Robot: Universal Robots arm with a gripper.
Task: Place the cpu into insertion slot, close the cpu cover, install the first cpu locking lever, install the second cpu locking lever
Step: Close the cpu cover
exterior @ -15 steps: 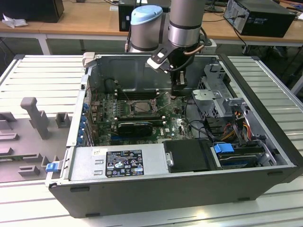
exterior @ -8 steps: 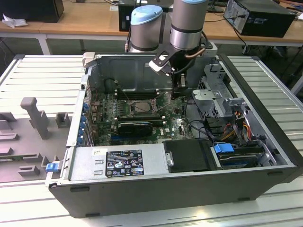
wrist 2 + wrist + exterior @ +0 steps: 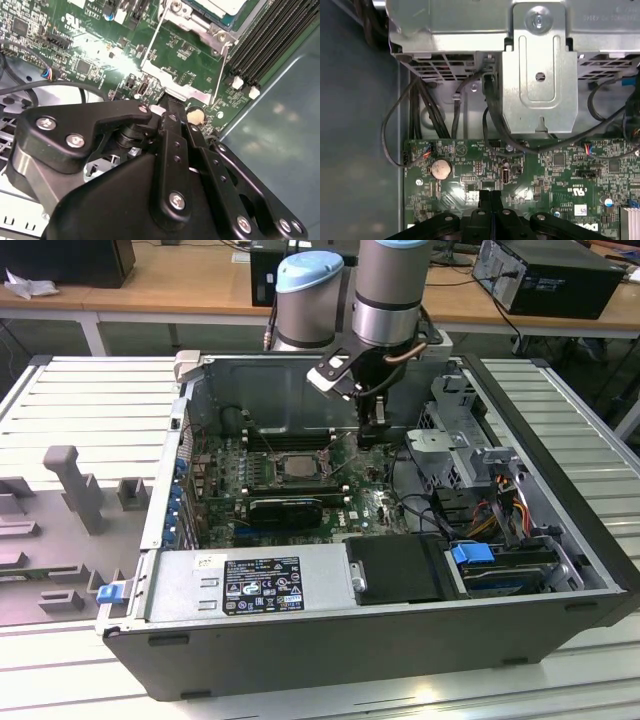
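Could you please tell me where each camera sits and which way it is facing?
Exterior view: stands apart, looking down into the open computer case; the arm and gripper show.
First wrist view: on the wrist, facing the motherboard and a metal bracket; shut fingertips show.
Second wrist view: on the wrist, looking along the gripper's black linkage toward the insertion slot.
Shared: both wrist views show the gripper and the green motherboard.

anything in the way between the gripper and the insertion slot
The raised locking levers are. In the second wrist view the gripper sits close to the insertion slot; the two raised levers and their metal end tabs lie between.
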